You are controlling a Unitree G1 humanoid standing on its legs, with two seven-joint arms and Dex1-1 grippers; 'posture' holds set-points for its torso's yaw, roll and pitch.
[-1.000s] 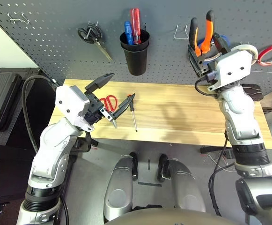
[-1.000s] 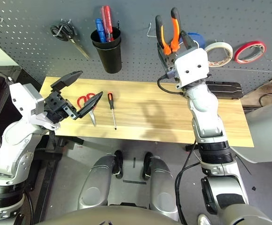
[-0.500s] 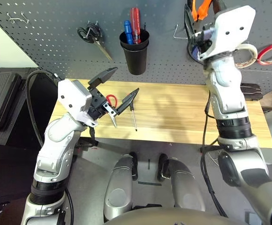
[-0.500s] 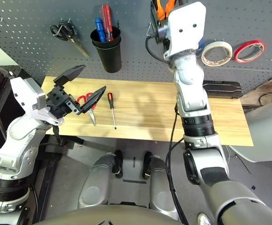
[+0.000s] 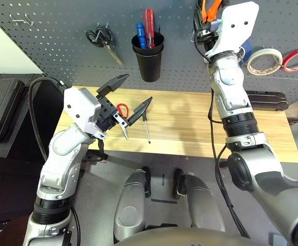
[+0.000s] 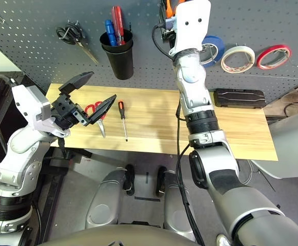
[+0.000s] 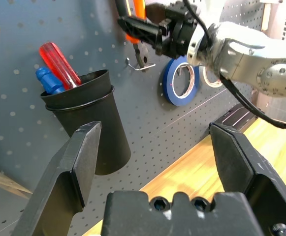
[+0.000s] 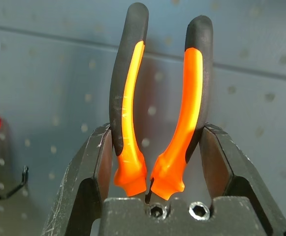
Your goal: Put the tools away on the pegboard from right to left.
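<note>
So cream tape roll [image 5: 265,60] is hung; right pincer [image 8: 155,162] grips pliers [image 8: 157,105] at pegboard [image 5: 51,46], unhooked; screwdriver [image 5: 146,125] & red scissors [image 5: 121,111] left on tabletop [image 5: 190,125]; left pincer [image 5: 122,98] open, empty.

Tape rolls: I count three on the pegboard [image 6: 31,56], at its right end: blue tape roll [image 6: 209,49], cream-white tape roll [image 6: 237,58], red tape roll [image 6: 273,56].
Scissors: I count two: black-handled scissors [image 5: 102,42] on the pegboard, red-handled scissors [image 6: 95,114] near the tabletop's [image 6: 154,120] left edge.
Screwdrivers: I count three: two in the black cup [image 5: 149,57], one slim screwdriver [image 5: 146,127] on the tabletop.
Pliers: I see one pair, orange-and-black-handled pliers [image 8: 160,113].
</note>
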